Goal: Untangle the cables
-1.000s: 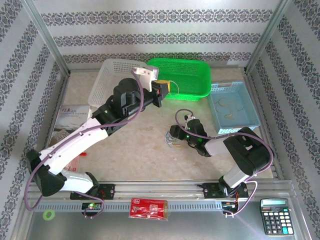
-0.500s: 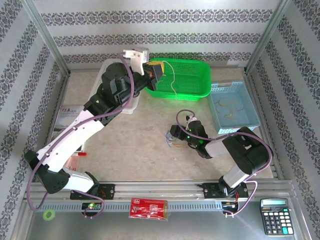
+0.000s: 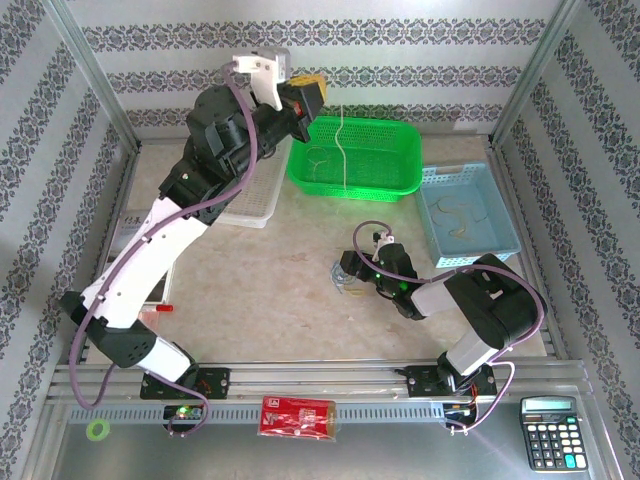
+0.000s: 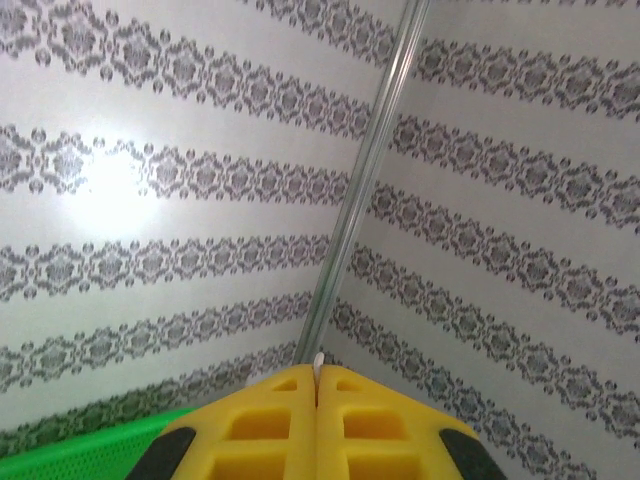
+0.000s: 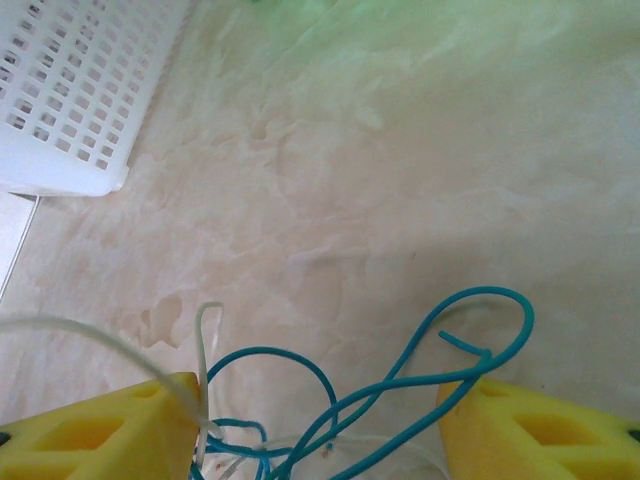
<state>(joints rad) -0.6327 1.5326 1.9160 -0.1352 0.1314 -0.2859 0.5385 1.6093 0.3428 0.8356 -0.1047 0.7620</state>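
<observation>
Two sets of fingers, two states. Your left fingers are pressed together on a cream-white cable. The left wrist view catches just its tip at the seam, while the top view shows it hanging into the green basket at 12 o'clock. Your right fingers stand apart, low over the bench near centre. The right wrist view shows a looped blue cable and white strands between them.

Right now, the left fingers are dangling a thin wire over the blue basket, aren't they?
No. The thin wire hanging from the left fingers dangles over the green basket, as the top external view shows.
</observation>
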